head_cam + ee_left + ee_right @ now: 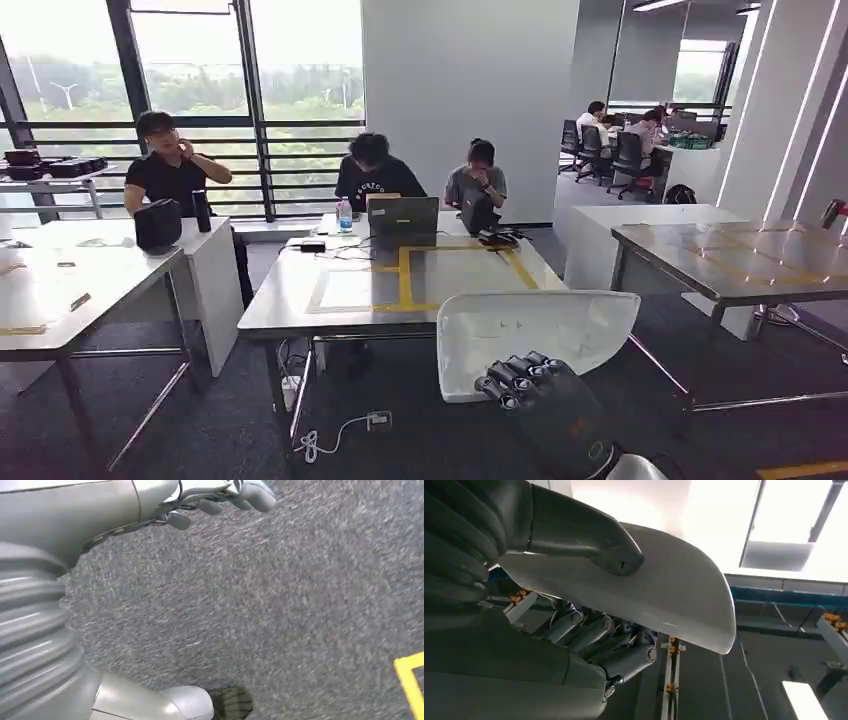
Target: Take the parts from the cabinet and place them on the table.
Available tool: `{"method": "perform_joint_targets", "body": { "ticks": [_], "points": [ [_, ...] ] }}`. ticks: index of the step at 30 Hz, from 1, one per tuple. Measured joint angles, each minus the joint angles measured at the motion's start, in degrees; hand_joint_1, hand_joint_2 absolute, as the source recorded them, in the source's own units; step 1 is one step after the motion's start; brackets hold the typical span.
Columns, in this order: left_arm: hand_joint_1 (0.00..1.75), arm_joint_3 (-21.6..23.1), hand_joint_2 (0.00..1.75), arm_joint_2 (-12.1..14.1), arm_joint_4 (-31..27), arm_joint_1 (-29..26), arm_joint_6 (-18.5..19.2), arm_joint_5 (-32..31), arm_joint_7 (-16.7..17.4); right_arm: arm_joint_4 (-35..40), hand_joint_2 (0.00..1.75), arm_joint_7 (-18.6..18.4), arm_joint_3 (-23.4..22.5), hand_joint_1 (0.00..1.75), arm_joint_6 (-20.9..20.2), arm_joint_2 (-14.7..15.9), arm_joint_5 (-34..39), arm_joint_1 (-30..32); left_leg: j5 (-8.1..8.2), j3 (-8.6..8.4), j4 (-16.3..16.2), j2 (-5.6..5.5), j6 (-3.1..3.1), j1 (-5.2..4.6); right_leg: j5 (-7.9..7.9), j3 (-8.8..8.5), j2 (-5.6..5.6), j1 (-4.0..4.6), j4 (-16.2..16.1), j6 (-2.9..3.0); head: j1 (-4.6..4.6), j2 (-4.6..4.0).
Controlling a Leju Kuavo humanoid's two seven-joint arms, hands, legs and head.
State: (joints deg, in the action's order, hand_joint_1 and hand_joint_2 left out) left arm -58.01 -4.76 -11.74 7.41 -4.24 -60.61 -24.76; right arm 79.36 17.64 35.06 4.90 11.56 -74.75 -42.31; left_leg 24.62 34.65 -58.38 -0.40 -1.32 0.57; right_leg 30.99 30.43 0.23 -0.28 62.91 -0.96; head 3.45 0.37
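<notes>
Dark fingers (515, 380) of the right hand (540, 400) curl over the inner face of a smooth, white, curved plastic panel (535, 335), thumb (589, 540) pressed on its outer face, holding it in the air in front of the white table with yellow tape lines (300, 300). The right wrist view shows the panel's thin rounded edge (glossy, faintly shaded). The left hand (220, 497) hangs over grey speckled carpet (260, 610), its fingers loosely curled and holding nothing.
</notes>
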Motion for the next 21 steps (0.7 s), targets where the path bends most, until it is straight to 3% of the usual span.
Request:
{"method": "perform_joint_targets", "body": {
  "ticks": [3, 4, 5, 6, 8, 9, 10, 11, 13, 14, 15, 16, 17, 18, 19, 20, 21],
  "points": [
    [0.0, 0.0, 1.75, 0.09, 0.0, -0.06, 0.07, 0.0, 0.06, 0.0, 1.75, 0.0, 0.02, 1.61, -0.09, -0.07, -0.07, 0.43, 1.21, -0.87, -0.04, -0.03, -0.24, -0.01, 4.67, 7.81, 0.01, -0.16, 11.01, -0.75, 0.11, 0.0],
    [0.0, 0.0, 1.75, 0.09, 0.0, -0.16, 0.07, 0.0, 0.09, 0.0, 1.75, 0.0, 0.04, 1.61, -0.09, -0.07, -0.09, 0.68, 1.67, -1.26, -0.12, -0.1, -0.16, -0.01, 5.27, 9.7, 0.01, -0.17, 12.28, -0.82, 0.11, 0.0],
    [0.0, 0.0, 1.75, 0.09, 0.0, -0.22, 0.13, 0.0, 0.09, 0.0, 1.75, 0.0, 0.02, 1.61, -0.09, -0.07, -0.09, 0.74, 2.14, -1.74, -0.2, -0.17, -0.08, -0.01, 4.46, 10.29, 0.01, -0.18, 11.21, -0.66, 0.13, 0.0],
    [0.0, -0.02, 1.75, 0.09, 0.0, -0.23, 0.13, 0.0, 0.09, 0.0, 1.75, 0.0, 0.04, 1.61, -0.09, -0.07, -0.07, 0.69, 2.79, -2.46, -0.28, -0.21, 0.06, -0.01, 1.94, 9.84, 0.01, -0.17, 7.76, -0.43, 0.13, 0.0],
    [0.0, -0.02, 1.75, 0.07, 0.0, -0.22, 0.13, 0.0, 0.07, 0.0, 1.75, 0.0, 0.04, 1.61, -0.09, -0.07, -0.07, 0.69, 4.12, -4.03, -0.26, -0.19, 0.44, -0.01, -5.4, 7.28, -0.02, -0.01, -1.62, 0.21, 0.15, 0.0],
    [0.0, 0.0, 1.75, -0.02, 0.09, -0.25, 0.13, 0.0, 0.07, -0.09, 1.75, 0.0, 0.04, 1.61, -0.11, -0.07, -0.07, 0.83, 4.72, -4.17, -0.31, -0.12, 0.68, -0.02, -8.79, 7.11, -0.12, 0.23, -4.19, 0.72, 0.26, -0.02],
    [0.0, -0.02, 1.75, 0.0, 0.07, -0.15, 0.13, 0.0, 0.13, -0.15, 1.75, 0.02, 0.07, 1.61, -0.18, 0.0, 0.04, 0.63, 4.99, -4.49, 0.05, -0.33, 1.1, -0.12, -6.78, 7.05, -0.26, 0.67, -4.67, 0.81, 0.7, -0.15],
    [0.0, -0.02, 1.75, 0.06, 0.02, -0.18, 0.13, 0.0, 0.15, -0.15, 1.75, 0.17, 0.07, 1.61, -0.33, -0.02, 0.13, 0.63, 5.4, -4.63, 0.65, -0.18, 1.55, -0.1, -6.97, 6.49, -0.13, 0.71, -4.8, 1.04, 1.31, -0.15],
    [0.0, -0.02, 1.75, 0.11, -0.02, -0.2, 0.15, 0.0, 0.15, -0.17, 1.75, 0.17, -0.02, 1.61, -0.35, 0.02, 0.37, 0.3, 4.84, -6.21, 0.56, -0.07, 2.29, -0.24, -6.92, 5.46, 0.04, 0.46, -5.59, 1.93, 1.18, -0.15],
    [0.0, -0.04, 1.75, 0.31, -0.11, -0.16, 0.15, 0.0, 0.15, -0.11, 1.75, 0.22, -0.02, 1.61, -0.35, -0.11, 0.37, 0.25, 5.32, -5.84, -0.15, -0.03, 2.55, -0.16, -6.86, 4.16, 0.11, 0.11, -5.89, 2.3, 1.07, -0.13],
    [0.0, -0.04, 1.75, 0.15, -0.07, -0.11, 0.15, 0.0, 0.11, -0.11, 1.75, 0.28, 0.0, 1.61, -0.35, -0.13, 0.39, 0.05, 4.8, -5.1, -2.55, 0.03, 2.83, -0.1, -6.29, 3.18, 0.02, 0.14, -5.99, 2.73, 0.98, -0.11],
    [0.0, -0.02, 1.75, 0.13, -0.04, 0.01, 0.15, 0.0, 0.15, -0.11, 1.75, 0.28, 0.04, 1.61, -0.35, -0.2, 0.39, -0.19, 4.76, -2.5, -6.78, 0.07, 3.06, -0.07, -5.76, 2.54, -0.01, 0.14, -6.02, 3.04, 0.83, -0.2],
    [0.0, -0.02, 1.75, 0.15, -0.04, 0.04, 0.15, 0.0, 0.15, -0.11, 1.75, 0.37, 0.11, 1.61, -0.37, -0.24, 0.39, -0.19, 5.71, 0.78, -11.2, 0.08, 3.2, -0.02, -5.16, 1.98, -0.01, 0.16, -6.02, 3.09, 0.65, -0.11],
    [0.0, -0.02, 1.75, 0.22, -0.04, -0.07, 0.15, 0.0, 0.18, -0.13, 1.75, 0.44, 0.2, 1.61, -0.46, -0.24, 0.37, -0.06, 7.87, 3.76, -14.58, 0.08, 3.39, -0.03, -4.47, 1.4, 0.01, 0.19, -6.02, 3.17, 0.52, -0.11],
    [0.0, -0.02, 1.75, 0.24, -0.04, -0.3, 0.15, 0.0, 0.24, -0.15, 1.75, 0.48, 0.24, 1.61, -0.46, -0.24, 0.37, 0.07, 10.03, 6.04, -16.39, 0.09, 3.48, -0.03, -3.77, 0.69, 0.06, 0.19, -6.01, 3.18, 0.37, -0.11],
    [0.0, -0.02, 1.75, 0.24, -0.04, -0.44, 0.15, 0.0, 0.35, -0.15, 1.75, 0.52, 0.24, 1.61, -0.48, -0.24, 0.37, 0.12, 10.83, 7.22, -16.11, 0.1, 3.34, -0.03, -3.1, -0.12, 0.14, 0.19, -5.99, 3.16, 0.26, -0.09],
    [0.0, -0.04, 1.75, 0.26, -0.04, -0.48, 0.15, 0.0, 0.33, -0.17, 1.75, 0.5, 0.26, 1.61, -0.48, -0.24, 0.37, 0.12, 10.04, 7.42, -14.14, 0.1, 3.26, -0.03, -2.34, -1.08, 0.17, 0.18, -5.99, 3.1, 0.11, -0.09]
  ]
}}
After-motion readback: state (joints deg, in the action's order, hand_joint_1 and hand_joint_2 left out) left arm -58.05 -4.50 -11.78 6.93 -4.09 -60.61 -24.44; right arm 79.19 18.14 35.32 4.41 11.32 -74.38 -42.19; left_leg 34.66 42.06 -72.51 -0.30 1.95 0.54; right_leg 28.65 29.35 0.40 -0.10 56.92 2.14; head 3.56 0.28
